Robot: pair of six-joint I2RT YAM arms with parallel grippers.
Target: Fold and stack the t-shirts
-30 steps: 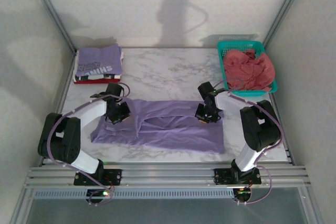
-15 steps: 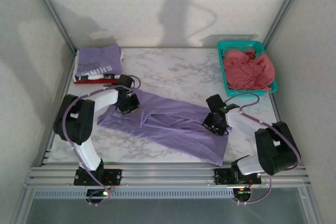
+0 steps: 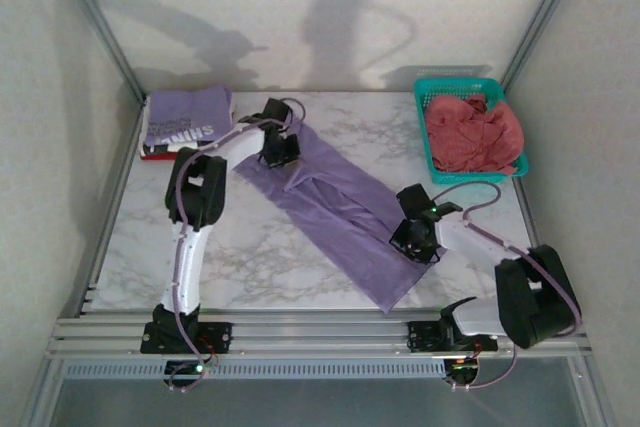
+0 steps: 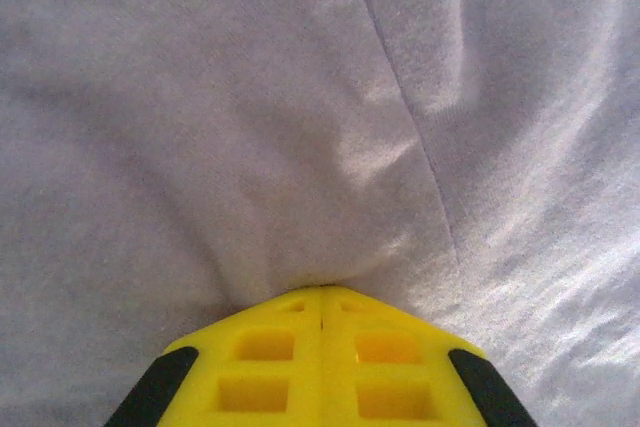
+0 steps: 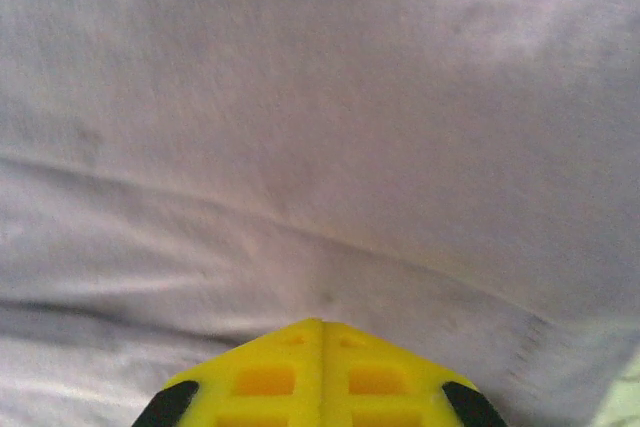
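**Left gripper** (image 3: 281, 149): in the wrist view the yellow fingers (image 4: 268, 352) are pressed together, with lavender cloth puckered into their tips. It is clamped on the lavender t-shirt (image 3: 340, 209). A seam runs away from the tips, ahead and slightly right.

**Right gripper** (image 3: 414, 240): its fingers (image 5: 265, 385) are also together, pinched on the same shirt. A soft crease crosses just ahead of the tips.

**Change from one second ago**
- The left gripper has swung from the middle-left of the table toward the far side.
- The right gripper has come nearer the arm bases and a little right.
- The shirt lay crosswise, left to right. It is now drawn into a narrower diagonal band between the two grippers.

**Edges and room**
- Just left of the left gripper is the stack of folded tees (image 3: 186, 129), with the lettered purple tee (image 3: 188, 112) on top. The stack is close to the shirt's far corner but not touching it.
- Beyond the left gripper is a strip of bare marble table (image 3: 260, 247), then the back wall.
- Beyond the right gripper and to its right, well apart, is the teal basket (image 3: 455, 85) holding the coral-pink tee (image 3: 475, 137).
- The shirt's near corner trails nearer than the right gripper, close to the table's near edge.
- The widest open marble is left of the right gripper, between the shirt and the left arm.
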